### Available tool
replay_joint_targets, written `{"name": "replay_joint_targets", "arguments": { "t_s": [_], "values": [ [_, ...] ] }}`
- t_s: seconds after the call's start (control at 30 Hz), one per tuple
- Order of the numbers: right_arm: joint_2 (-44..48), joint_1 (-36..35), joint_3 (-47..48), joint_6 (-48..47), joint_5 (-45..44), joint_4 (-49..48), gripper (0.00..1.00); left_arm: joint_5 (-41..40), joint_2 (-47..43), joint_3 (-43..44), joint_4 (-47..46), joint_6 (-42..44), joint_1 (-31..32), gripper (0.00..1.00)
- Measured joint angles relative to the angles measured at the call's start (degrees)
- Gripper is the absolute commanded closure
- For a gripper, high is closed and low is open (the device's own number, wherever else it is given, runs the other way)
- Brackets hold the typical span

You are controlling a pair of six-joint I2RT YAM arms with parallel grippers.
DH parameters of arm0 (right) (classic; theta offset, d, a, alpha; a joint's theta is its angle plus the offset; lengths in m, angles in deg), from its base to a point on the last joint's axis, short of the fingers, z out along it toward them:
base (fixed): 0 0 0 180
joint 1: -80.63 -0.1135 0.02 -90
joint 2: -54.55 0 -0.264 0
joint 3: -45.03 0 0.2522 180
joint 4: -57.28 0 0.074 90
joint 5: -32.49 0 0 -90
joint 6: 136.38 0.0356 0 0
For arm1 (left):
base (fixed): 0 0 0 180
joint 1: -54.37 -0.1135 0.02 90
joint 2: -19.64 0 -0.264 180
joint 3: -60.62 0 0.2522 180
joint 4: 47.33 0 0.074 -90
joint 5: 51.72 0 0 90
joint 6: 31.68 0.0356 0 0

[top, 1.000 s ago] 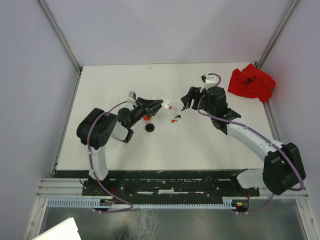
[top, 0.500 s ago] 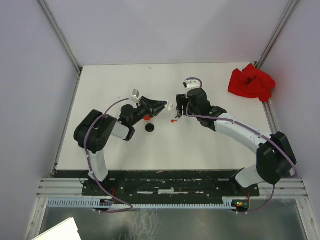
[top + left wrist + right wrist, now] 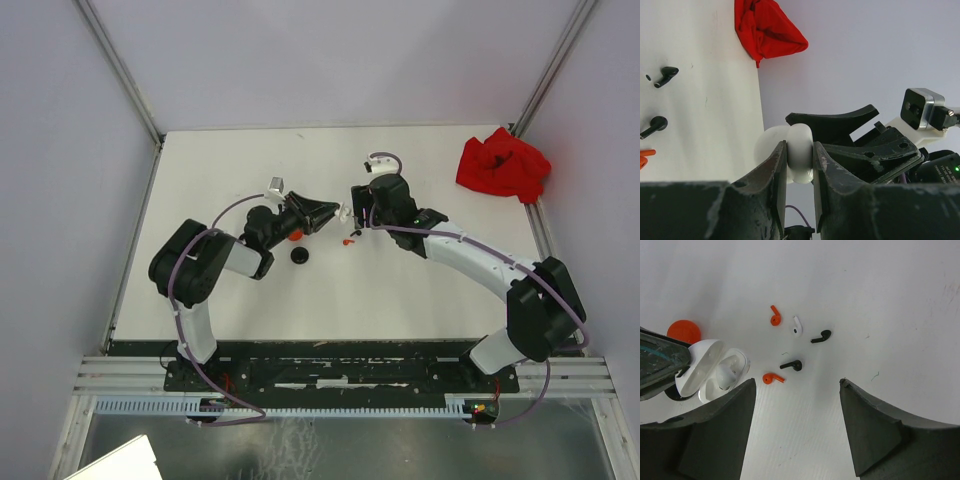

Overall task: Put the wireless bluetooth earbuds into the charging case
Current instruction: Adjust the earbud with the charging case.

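My left gripper (image 3: 333,212) is shut on a white round charging case (image 3: 799,150), holding it off the table. The right wrist view shows that case (image 3: 715,371) with its lid open and a white earbud (image 3: 726,376) seated inside. My right gripper (image 3: 795,385) is open with nothing between its fingers, hovering just right of the case (image 3: 344,212). Loose earbuds lie on the table below it: two red (image 3: 774,316) (image 3: 772,378), one white (image 3: 797,326) and two black (image 3: 821,336) (image 3: 791,364).
A round red case (image 3: 293,235) and a round black case (image 3: 299,255) sit on the table beside the left gripper. A crumpled red cloth (image 3: 503,165) lies at the far right corner. The two grippers stand almost tip to tip.
The right arm has lowered and turned its gripper beside the case held by the left gripper. The left gripper has edged slightly right, still gripping the case.
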State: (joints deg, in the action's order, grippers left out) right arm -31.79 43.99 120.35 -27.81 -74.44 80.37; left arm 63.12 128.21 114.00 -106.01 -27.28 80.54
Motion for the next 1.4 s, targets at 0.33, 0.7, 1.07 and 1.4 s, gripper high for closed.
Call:
{"name": "replay_joint_targets", "arguments": {
  "t_s": [0.33,0.7,1.07,1.4],
  "values": [
    [-0.85,0.0,0.26,-0.42,-0.15,0.13,0.24,0.83,0.02,1.44,0.48,0.07,0.9,0.97],
    [-0.83,-0.02,0.31,-0.94,-1.86,0.5,0.24,0.85,0.59,2.16,2.58,0.28,1.36,0.97],
    [-0.72,-0.07,0.37,-1.53,-3.08,0.68,0.24,0.85,1.44,3.19,3.63,1.42,1.95,0.97],
    [-0.04,-0.11,0.37,-1.53,-3.06,0.52,0.24,1.27,1.7,4.15,4.87,2.45,2.89,0.97]
  ]
}}
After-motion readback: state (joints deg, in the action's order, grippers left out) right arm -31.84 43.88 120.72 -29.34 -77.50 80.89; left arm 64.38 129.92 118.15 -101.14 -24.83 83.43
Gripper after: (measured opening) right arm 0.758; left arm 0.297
